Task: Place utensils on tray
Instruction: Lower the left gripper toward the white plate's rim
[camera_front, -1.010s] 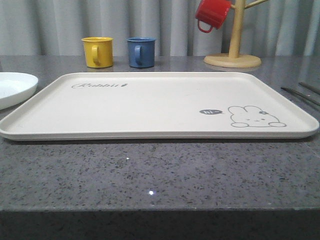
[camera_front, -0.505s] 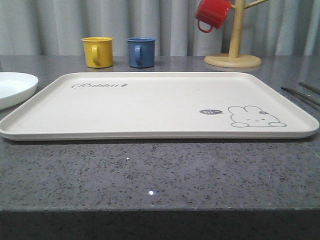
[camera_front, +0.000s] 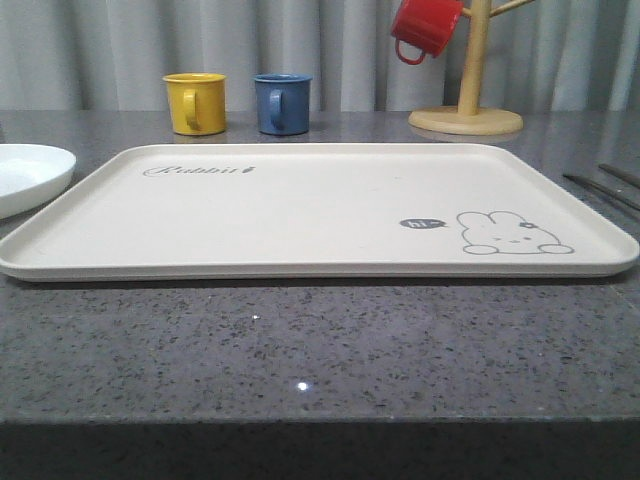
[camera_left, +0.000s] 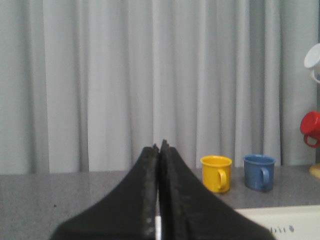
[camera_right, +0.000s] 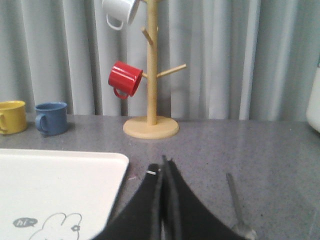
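The left gripper is clenched, its two black fingers pressed flat together with nothing between them, held level above the worktop and facing the grey curtain, and it is on the move, not parked and waiting. The right gripper is likewise closed on nothing, its fingers meeting at a point over the bare stone just past the right edge of the tray. That position seems sensible, because the utensils lie on that side: a slim metal handle rests on the worktop just beside the right gripper, widening at its near end into what may be a spoon bowl, though it is cut off and I cannot be sure. In the front view, thin dark rods, probably the chopsticks, lie flat on the worktop near its right edge, apart from the tray. The cream tray, with its rabbit drawing at the near right corner, sits in the middle of the worktop and carries no cutlery yet, so the task looks unstarted. Behind the tray's far edge stand a yellow mug and a blue mug. A red mug hangs from the wooden mug tree near the far right, and a white plate sits off the tray's left edge.
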